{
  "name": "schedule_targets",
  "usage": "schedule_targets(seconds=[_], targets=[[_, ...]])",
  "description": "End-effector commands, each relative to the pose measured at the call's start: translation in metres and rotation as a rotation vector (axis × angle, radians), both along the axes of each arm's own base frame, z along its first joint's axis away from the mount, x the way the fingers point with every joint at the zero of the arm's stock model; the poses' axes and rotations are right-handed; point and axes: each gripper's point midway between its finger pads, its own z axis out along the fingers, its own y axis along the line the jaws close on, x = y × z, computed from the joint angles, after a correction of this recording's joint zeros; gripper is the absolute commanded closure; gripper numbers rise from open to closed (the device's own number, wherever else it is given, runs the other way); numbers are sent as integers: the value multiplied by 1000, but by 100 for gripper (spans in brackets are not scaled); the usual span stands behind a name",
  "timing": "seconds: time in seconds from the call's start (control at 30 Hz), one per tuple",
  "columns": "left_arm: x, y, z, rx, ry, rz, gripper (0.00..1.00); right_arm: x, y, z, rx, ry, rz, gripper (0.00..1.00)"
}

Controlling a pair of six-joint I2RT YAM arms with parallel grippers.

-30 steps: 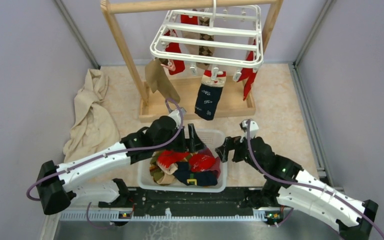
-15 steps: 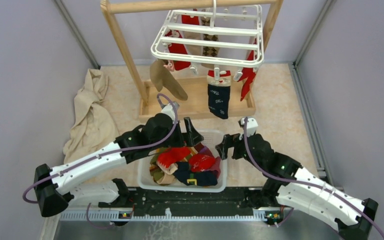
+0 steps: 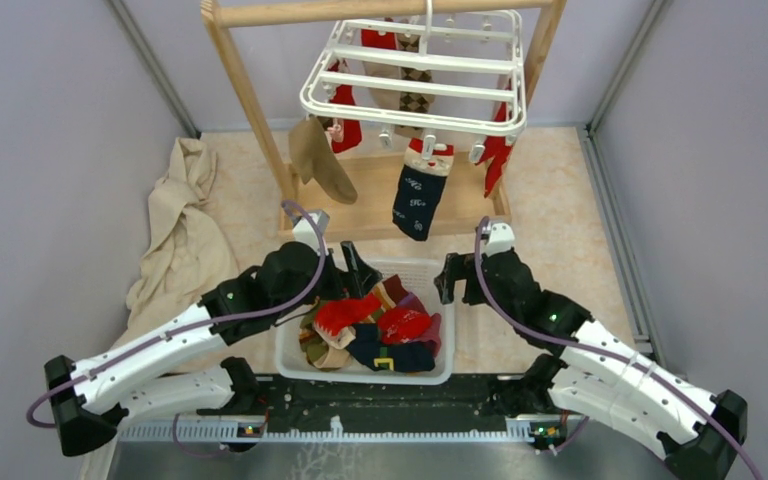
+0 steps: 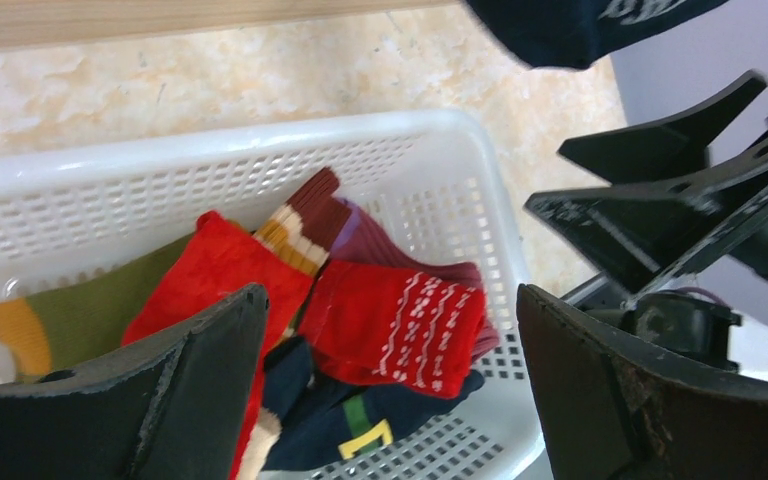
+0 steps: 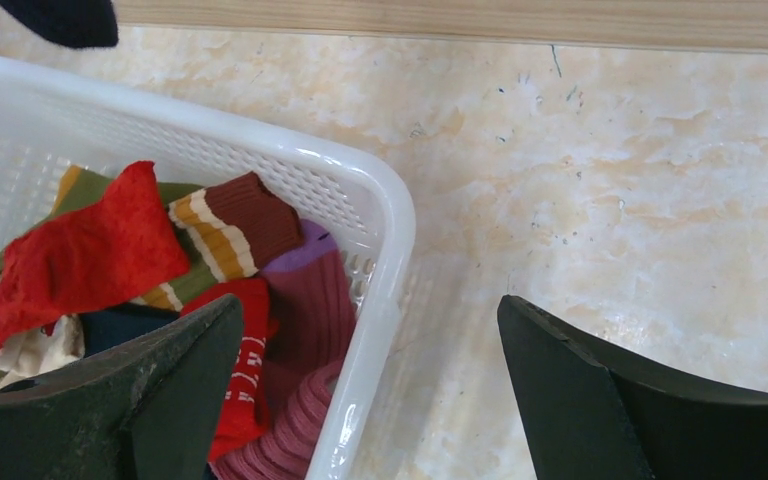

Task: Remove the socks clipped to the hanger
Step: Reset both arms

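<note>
Hovering wide open and empty by the basket (image 4: 260, 138), ready for another reach.

Spread over the basket's 11 o'clock corner, left gripper (image 4: 390, 310) holding nothing; clipped under the hanger (image 3: 415, 86) at 12 o'clock, tan sock (image 3: 322, 162), navy sock (image 3: 416, 200) and red sock (image 3: 498, 155), long axes hanging toe-down toward 6 o'clock; parted at the basket's 2 o'clock corner, right gripper (image 5: 368, 305), likewise empty.

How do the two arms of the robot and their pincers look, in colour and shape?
Both arms look alike. The left arm and the right arm have white shells with black joints. A thin purple cable runs along each. The left pincer and the right pincer each have two broad matte black fingers.
</note>
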Motion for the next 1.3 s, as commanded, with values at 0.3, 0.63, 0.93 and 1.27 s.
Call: schedule_targets(seconds=[0.3,0.63,0.93,1.27], targets=[[-17,63,-23,38,-108,54,1,48,-28,36,107,-60,-235,1],[-4,59,-49,231,-116,2,1,103,-41,38,99,-69,-321,2],[52,70,-66,267,-42,41,1,132,-80,24,69,-101,-432,2],[128,110,-40,297,-157,291,1,129,-154,39,22,-294,-674,2]])
